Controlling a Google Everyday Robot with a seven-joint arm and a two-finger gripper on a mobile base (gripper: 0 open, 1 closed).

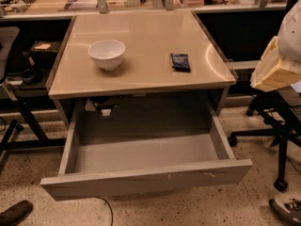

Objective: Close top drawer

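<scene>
The top drawer (146,179) is a wide, deep grey metal drawer pulled far out of the cabinet under the tabletop. Its inside is bare and its flat front shows small pale scratches right of centre. My gripper (272,71), pale cream on a white arm, hangs at the right edge of the view. It is beside the table's right side, above and to the right of the drawer, and touches nothing.
The beige tabletop (141,60) holds a white bowl (107,53) and a small dark packet (180,61). A black office chair (277,126) stands right of the drawer. A shoe (14,213) is at lower left, another shoe (288,208) at lower right. A black stand (19,112) is at left.
</scene>
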